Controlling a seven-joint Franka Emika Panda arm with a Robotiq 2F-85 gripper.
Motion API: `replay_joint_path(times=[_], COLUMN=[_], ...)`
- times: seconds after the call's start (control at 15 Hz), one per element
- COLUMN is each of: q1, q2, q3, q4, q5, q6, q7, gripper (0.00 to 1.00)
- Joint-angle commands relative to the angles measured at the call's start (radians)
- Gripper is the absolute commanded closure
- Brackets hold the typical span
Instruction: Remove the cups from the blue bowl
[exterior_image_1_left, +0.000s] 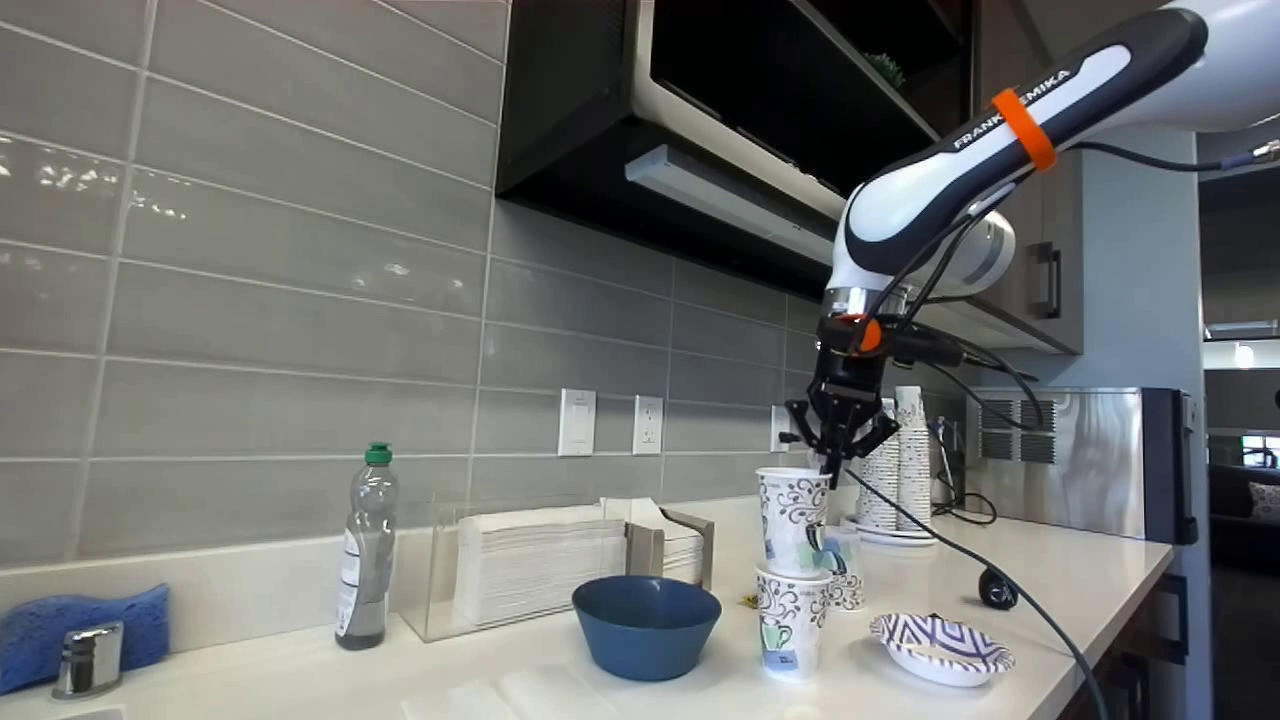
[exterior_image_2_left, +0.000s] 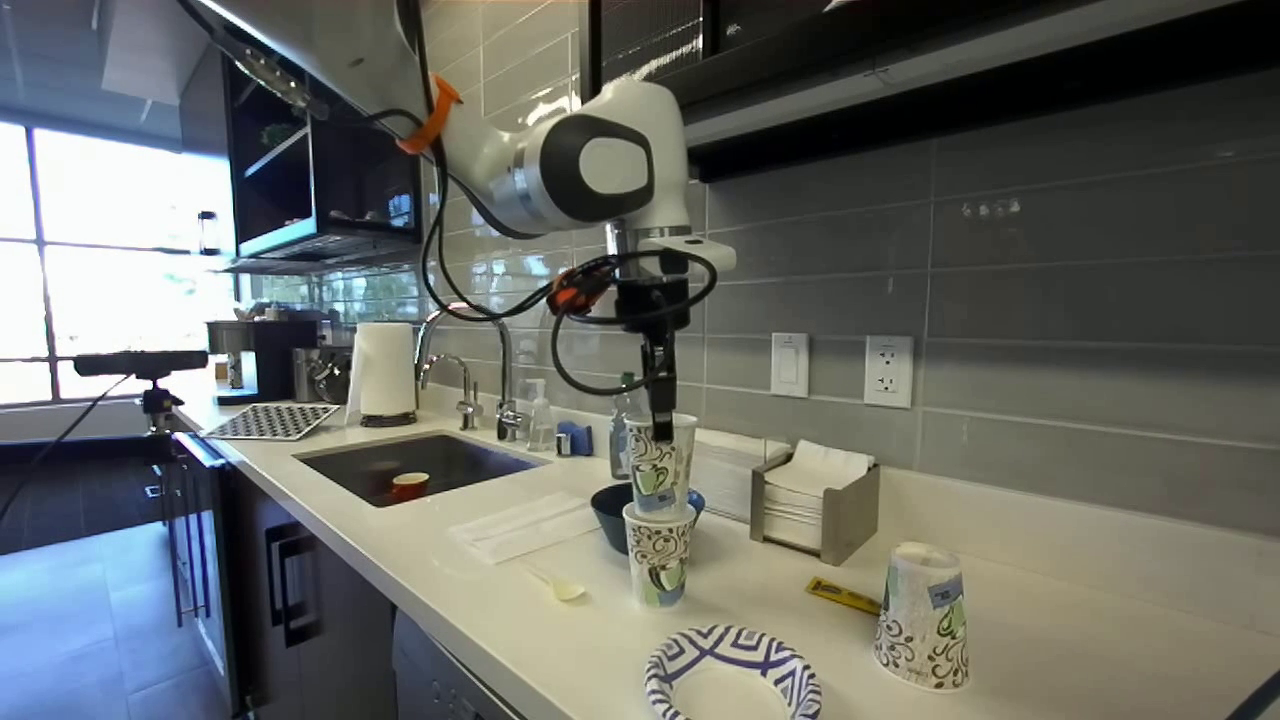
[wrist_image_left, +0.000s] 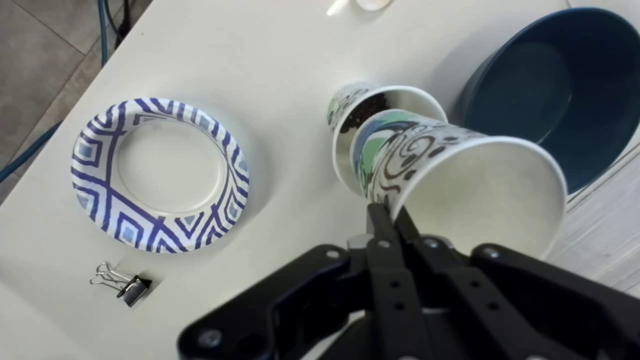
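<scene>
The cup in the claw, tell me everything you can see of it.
The white paper-looking cup tapers toward its base, printed with dark swirls and green and blue patches. It is roughly upright, nothing visible inside, its rim pinched by the claw. Its base is at the mouth of the lower cup; whether they touch is unclear.

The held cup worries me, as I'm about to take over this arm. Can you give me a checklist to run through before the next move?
1. Grip: ok. The gripper pinches the held cup by its rim.
2. Held cup level: ok. It looks roughly upright in both exterior views.
3. Base free of the lower cup: cannot tell. The two overlap in every view.
4. Setting it straight down: not ok. The lower cup stands beneath, with dark bits inside.
5. No cup in the blue bowl: ok. None shows inside it in the wrist view.
</scene>
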Motion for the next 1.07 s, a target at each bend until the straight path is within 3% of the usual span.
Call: replay_joint_path(times=[0.0,1.0], q1=[-0.007,-0.011], q2=[-0.029,-0.043], q3=[0.002,0.0], q4=[-0.026,-0.05], q5=[0.035,0.043], q6=[-0.009,-0.018], q7=[-0.005,-0.009], gripper=[0.99,0.99])
